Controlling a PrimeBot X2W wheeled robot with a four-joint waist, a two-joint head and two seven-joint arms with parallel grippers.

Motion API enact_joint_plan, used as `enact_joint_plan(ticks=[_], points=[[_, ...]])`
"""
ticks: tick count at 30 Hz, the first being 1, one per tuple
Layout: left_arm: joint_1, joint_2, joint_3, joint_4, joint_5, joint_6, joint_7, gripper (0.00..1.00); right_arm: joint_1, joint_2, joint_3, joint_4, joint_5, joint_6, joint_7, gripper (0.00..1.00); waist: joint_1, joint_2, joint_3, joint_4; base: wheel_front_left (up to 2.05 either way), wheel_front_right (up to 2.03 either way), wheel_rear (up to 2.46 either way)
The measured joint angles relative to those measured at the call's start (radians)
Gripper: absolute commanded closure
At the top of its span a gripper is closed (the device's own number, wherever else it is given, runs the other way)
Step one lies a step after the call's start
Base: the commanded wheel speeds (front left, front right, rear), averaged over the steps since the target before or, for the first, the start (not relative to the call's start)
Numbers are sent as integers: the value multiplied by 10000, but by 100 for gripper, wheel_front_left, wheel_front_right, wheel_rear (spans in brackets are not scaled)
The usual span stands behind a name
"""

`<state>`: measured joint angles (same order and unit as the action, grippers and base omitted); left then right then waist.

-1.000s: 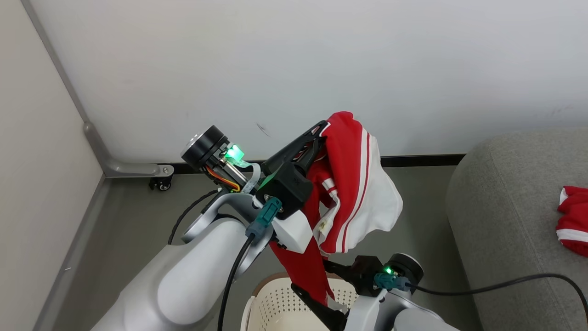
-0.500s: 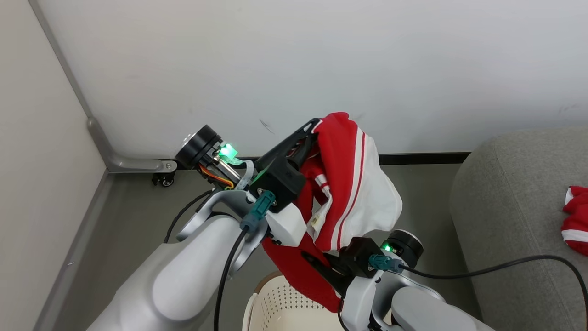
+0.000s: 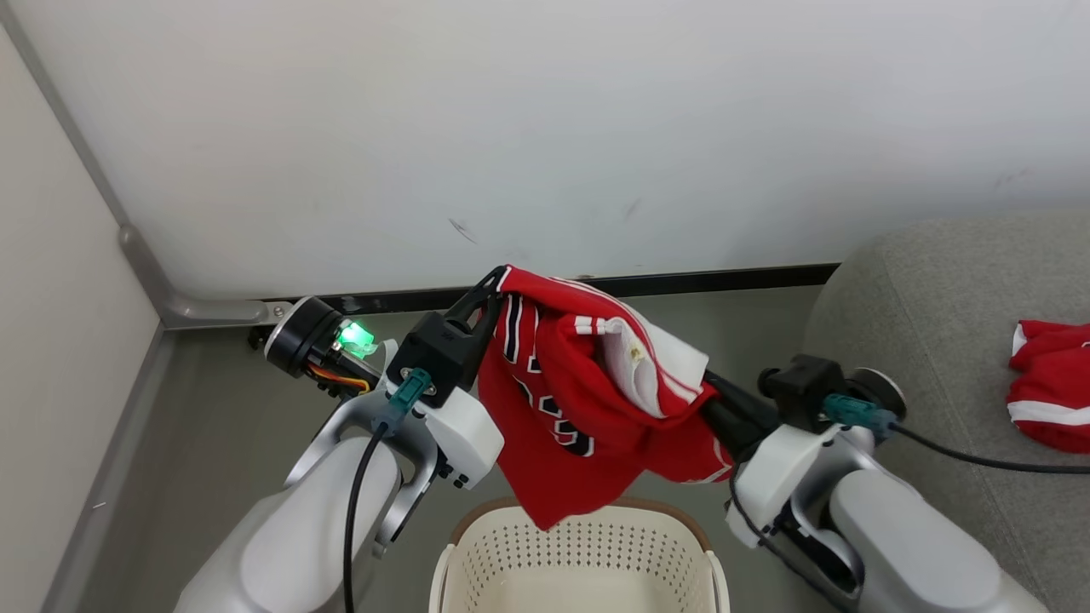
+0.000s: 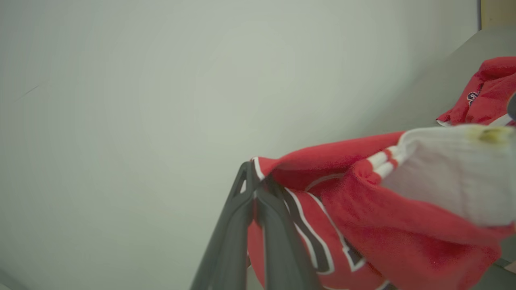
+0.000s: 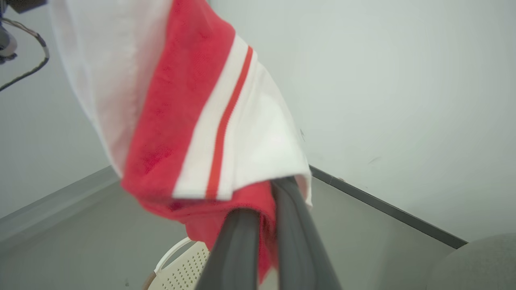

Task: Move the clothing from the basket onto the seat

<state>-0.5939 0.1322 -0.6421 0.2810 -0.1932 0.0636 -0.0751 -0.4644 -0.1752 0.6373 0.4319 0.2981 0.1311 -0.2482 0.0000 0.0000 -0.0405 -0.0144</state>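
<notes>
A red jersey (image 3: 579, 400) with black-and-white numbers and white trim hangs stretched between my two grippers, above the basket (image 3: 579, 553). My left gripper (image 3: 492, 288) is shut on its upper left edge; in the left wrist view the dark fingers (image 4: 242, 217) pinch the jersey (image 4: 363, 209). Partly covered by cloth, my right gripper (image 3: 711, 393) is shut on the jersey's right side. The right wrist view has the fingers (image 5: 290, 225) closed under the red and white fabric (image 5: 193, 100). The cream basket's inside looks bare where it shows. The grey seat (image 3: 937, 281) stands to the right.
Another red garment (image 3: 1052, 383) lies on the seat, and the left wrist view has that garment (image 4: 483, 92) too. A white wall with a dark baseboard (image 3: 681, 281) runs behind. A corner post with a small caster (image 3: 255, 336) stands at the left. My right arm's cable (image 3: 979, 458) crosses the seat.
My right gripper has risen from beside the basket and moved right, holding the jersey's other side. The jersey now spreads between both grippers instead of draping from the left. The camera shifted.
</notes>
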Motion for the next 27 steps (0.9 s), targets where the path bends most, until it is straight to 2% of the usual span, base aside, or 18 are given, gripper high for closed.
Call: enact_joint_plan(ticks=[5, 7, 10, 11, 12, 20, 27], points=[[401, -132, 226, 142, -625, -38, -244, 100, 240, -380, -1379, -616, -10, 0, -12, 100, 1, 0, 33, -226, 0, 0, 0], [571, -163, 305, 186, -876, -144, -330, 78, 305, -483, -1939, -838, -21, 0, -13, 100, 0, 0, 37, -313, 0, 0, 0], [842, -393, 464, 196, -1494, -334, -441, 59, 309, -596, -2694, -1214, -52, 0, -15, 100, 0, 0, 32, -427, 0, 0, 0], [947, -474, 485, 194, -1676, -391, -479, 43, 320, -619, -2901, -1325, -104, 0, -19, 100, 0, 0, 28, -460, 0, 0, 0], [1034, -525, 477, 184, -1831, -500, -520, 0, 336, -642, -3087, -1396, -127, -2, -23, 100, 0, 0, 23, -491, 0, 0, 0], [1310, -667, 364, -82, -2685, -1354, -894, 0, 956, -988, -4328, -1894, -522, 0, -25, 100, 0, 0, -46, -649, 0, 0, 0], [1357, -650, 142, -203, -2759, -1534, -903, 0, 1390, -1315, -5469, -2441, -924, -2, -25, 100, 0, 0, -119, -805, 0, 0, 0]])
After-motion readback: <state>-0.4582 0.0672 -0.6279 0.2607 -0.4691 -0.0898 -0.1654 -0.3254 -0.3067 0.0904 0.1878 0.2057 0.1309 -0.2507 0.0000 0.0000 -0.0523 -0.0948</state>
